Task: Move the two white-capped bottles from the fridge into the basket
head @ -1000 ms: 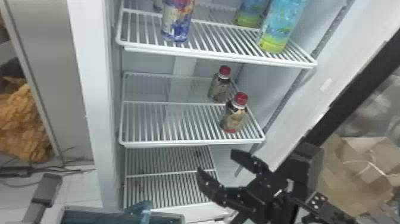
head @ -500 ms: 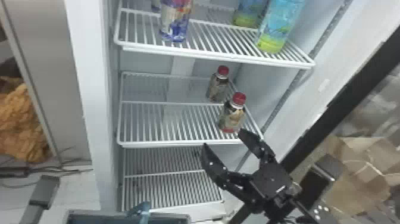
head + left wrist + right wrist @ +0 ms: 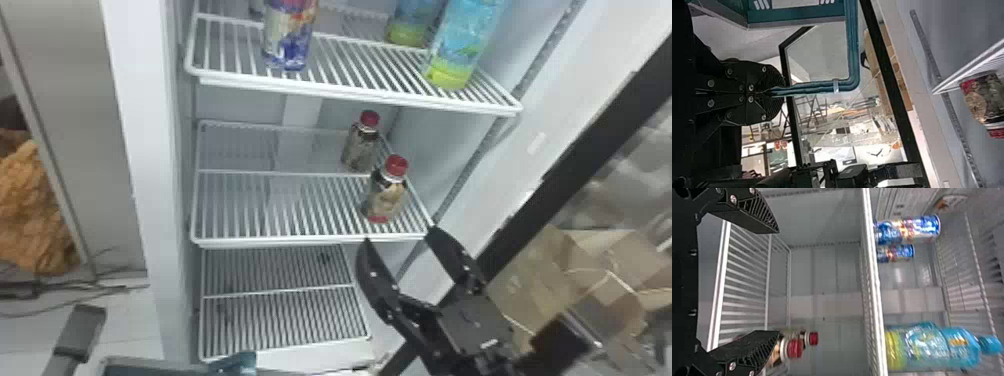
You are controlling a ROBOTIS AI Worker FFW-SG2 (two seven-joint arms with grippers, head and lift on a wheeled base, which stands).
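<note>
Two red-capped bottles, a front bottle (image 3: 386,197) and a rear bottle (image 3: 360,146), stand at the right side of the middle fridge shelf. Just in front of that shelf's right front edge is my right gripper (image 3: 400,235), open and empty. In the right wrist view the right gripper (image 3: 778,282) has its fingers wide apart, and one finger partly covers the front bottle (image 3: 793,348); the rear bottle's cap (image 3: 813,338) shows beyond. In the left wrist view my left gripper (image 3: 774,92) is shut on the teal handle (image 3: 828,85) of the basket (image 3: 797,15).
An upper shelf (image 3: 360,95) with a can (image 3: 290,37) and tall blue-green bottles (image 3: 457,47) overhangs the middle one. Below lies a lower wire shelf (image 3: 280,291). The black-framed door (image 3: 595,135) stands to the right. The basket's rim (image 3: 150,363) shows at the bottom left.
My right gripper has risen toward the middle shelf's front edge, shifted right and turned somewhat, its fingers still apart. Both bottles have kept their places on the shelf.
</note>
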